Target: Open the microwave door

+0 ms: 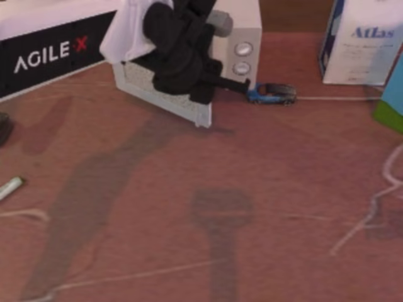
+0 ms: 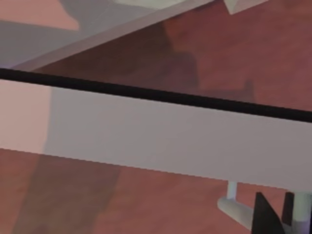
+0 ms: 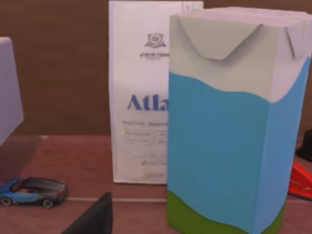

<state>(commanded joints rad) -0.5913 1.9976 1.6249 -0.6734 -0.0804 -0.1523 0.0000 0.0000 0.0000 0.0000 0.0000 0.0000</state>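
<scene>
Swinging stiffly on its hinge, the microwave door (image 1: pixel 165 94) looks light and rigid; its free edge suits gripping; the left hand's (image 1: pixel 242 85) spread I cannot tell.

White door panel (image 2: pixel 161 139) with black top edge crossing diagonally above reddish-brown table (image 2: pixel 243 63); dark fingertip (image 2: pixel 265 217) at corner.
</scene>
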